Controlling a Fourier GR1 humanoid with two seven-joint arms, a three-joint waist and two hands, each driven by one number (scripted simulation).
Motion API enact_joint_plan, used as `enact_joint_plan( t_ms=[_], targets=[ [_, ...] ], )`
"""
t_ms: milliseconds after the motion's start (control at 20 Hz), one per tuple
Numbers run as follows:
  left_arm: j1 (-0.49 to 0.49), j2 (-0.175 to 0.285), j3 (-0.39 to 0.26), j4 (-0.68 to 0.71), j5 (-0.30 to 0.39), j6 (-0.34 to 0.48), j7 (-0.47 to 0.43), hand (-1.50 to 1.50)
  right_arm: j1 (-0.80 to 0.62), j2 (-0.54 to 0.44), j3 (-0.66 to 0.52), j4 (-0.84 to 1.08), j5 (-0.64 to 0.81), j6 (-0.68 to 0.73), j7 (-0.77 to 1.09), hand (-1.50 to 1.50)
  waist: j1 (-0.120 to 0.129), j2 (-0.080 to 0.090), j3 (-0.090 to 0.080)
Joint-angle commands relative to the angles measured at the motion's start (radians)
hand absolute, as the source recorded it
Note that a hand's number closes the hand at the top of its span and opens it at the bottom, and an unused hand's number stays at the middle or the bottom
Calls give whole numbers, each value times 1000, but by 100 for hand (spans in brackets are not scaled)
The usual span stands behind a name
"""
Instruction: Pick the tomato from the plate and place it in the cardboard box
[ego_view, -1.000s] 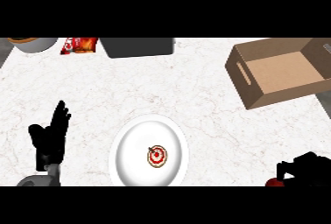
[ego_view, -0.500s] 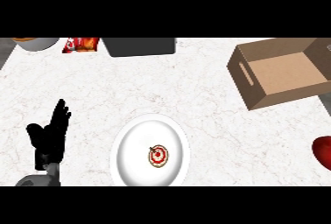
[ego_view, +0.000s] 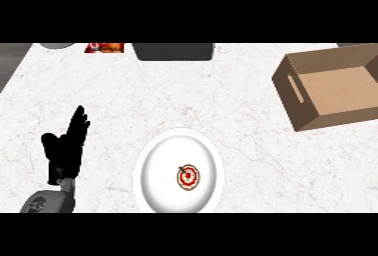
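The white plate (ego_view: 164, 159) lies at the counter's lower middle and carries only a small red ringed mark (ego_view: 188, 176) at its centre. No tomato shows anywhere in the head view. The open cardboard box (ego_view: 295, 91) stands at the upper right, and its visible inside holds nothing. My left hand (ego_view: 65, 150) rests open at the lower left, fingers straight and pointing up, well left of the plate. My right hand is out of the picture.
Along the far edge stand a dark grey block (ego_view: 173, 51), a red packet (ego_view: 103, 47) and part of a grey round thing (ego_view: 59, 45). White marble counter stretches between the plate and the box.
A second ago my right hand showed at the lower right with something red. Half a second ago only a red thing showed at the right edge. Both are now gone from view.
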Motion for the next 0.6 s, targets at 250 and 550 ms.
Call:
enact_joint_plan(
  t_ms=[250,550],
  targets=[
    [-55,-26,-23,32,-38,-13,-8,0,-312,249,14,345,215,223,19,150,59,12,0],
    [-61,-49,-30,64,-47,-12,-16,0,-504,472,87,558,424,125,8,150,74,19,1]
  ],
)
